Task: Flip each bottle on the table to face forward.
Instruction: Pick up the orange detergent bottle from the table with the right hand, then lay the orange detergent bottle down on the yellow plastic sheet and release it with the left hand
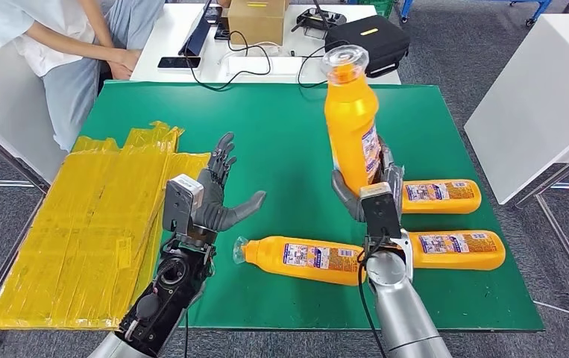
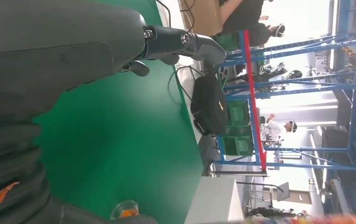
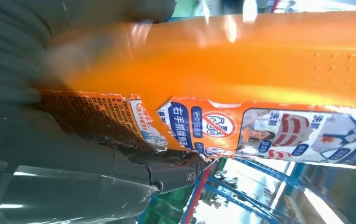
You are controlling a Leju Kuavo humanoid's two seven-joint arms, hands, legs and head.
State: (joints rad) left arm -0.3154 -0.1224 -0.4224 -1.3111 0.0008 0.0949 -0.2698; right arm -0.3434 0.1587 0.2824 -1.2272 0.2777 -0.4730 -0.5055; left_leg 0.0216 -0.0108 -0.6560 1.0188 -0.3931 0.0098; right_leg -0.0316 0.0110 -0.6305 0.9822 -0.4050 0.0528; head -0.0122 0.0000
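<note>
While gripped by right robot hand [image 1: 367, 186], orange bottle [image 1: 351, 123] upright, cap up

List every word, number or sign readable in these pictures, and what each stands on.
"右手抓握": blue patch on the label of the held bottle, right wrist view.
Red crossed-circle sign: same label, beside that patch.
Other print on that label: too small or blurred.
Labels of the lying bottles: too small to read.

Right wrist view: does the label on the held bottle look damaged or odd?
Yes. The label on the orange bottle that the right hand holds upright is torn: its edge is ragged, with a gap showing bare orange plastic between two pieces.
</note>
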